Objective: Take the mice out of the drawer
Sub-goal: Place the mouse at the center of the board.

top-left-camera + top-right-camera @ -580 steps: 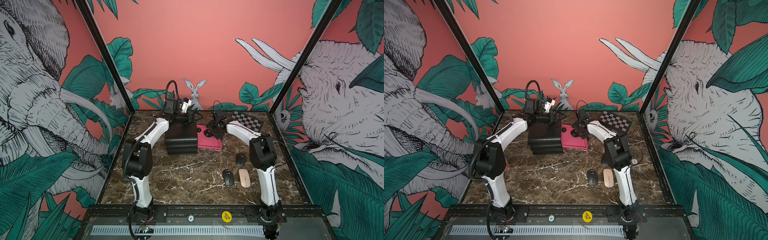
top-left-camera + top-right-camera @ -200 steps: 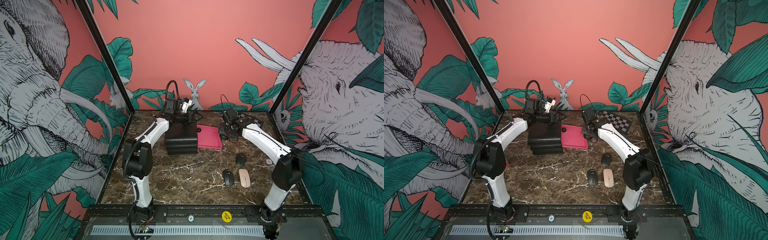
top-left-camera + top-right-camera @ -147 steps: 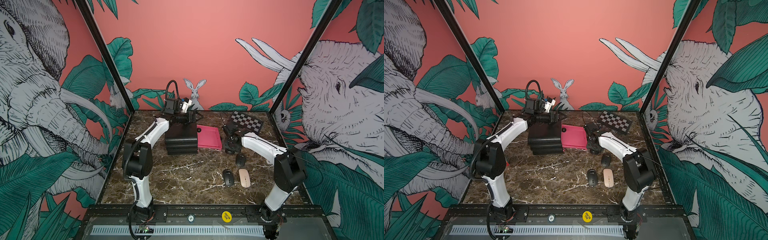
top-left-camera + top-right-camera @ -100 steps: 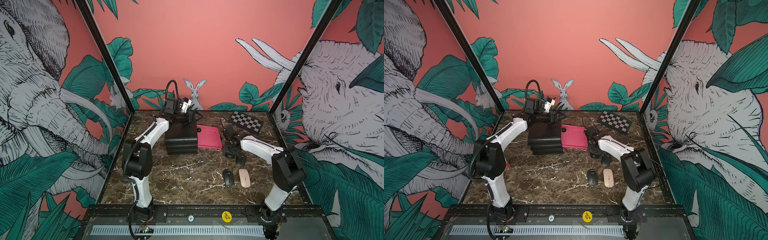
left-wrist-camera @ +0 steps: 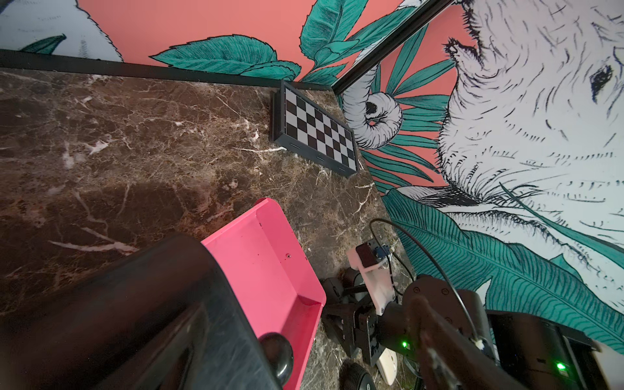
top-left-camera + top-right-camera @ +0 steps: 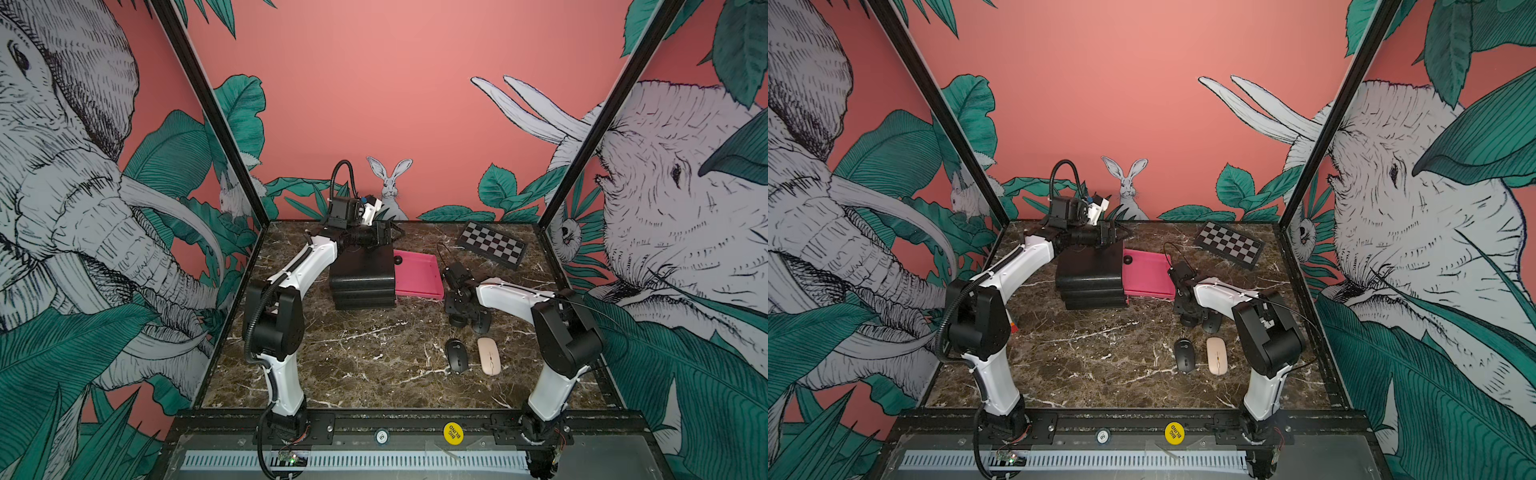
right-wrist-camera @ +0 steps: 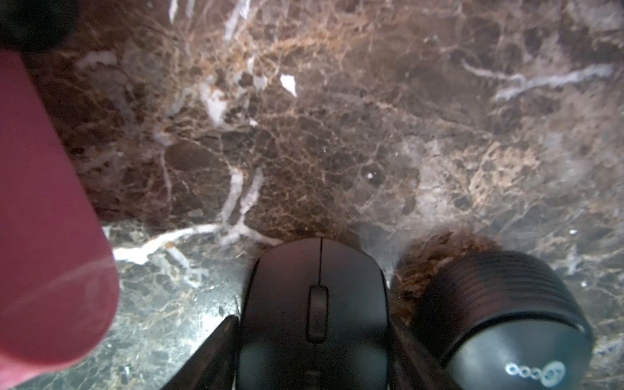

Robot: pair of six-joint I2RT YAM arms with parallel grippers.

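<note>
On your left, the left end effector (image 6: 383,235) sits over the rear top edge of the glossy black stacked drawer cabinet (image 6: 361,276). The cabinet adjoins the left side of the open hot-pink plastic drawer (image 6: 419,276). You cannot tell whether that end effector is open or closed.

Just off the drawer's front right corner, the right end effector (image 7: 314,320) points down at the dark brown marble desk (image 6: 353,357). Its fingers (image 7: 216,354) stand on either side of a black oval mouse with a scroll wheel (image 7: 315,270), which lies flat on the desk. They run close along the mouse's flanks. You cannot tell whether they press on it or stand loose.

A second black mouse (image 6: 482,323) lies slightly further right of the drawer, just beside that end effector.

In front of the drawer's right end, well clear of it, a third black oval mouse (image 6: 456,355) and the slim pale pink-cream mouse (image 6: 488,356) lie side by side without touching. The black one is on the left.

All four of these mice are on the desk, outside the drawer.

Behind and to the right of the drawer, a folded black-and-white chequered board (image 6: 493,248) lies flat.
</note>
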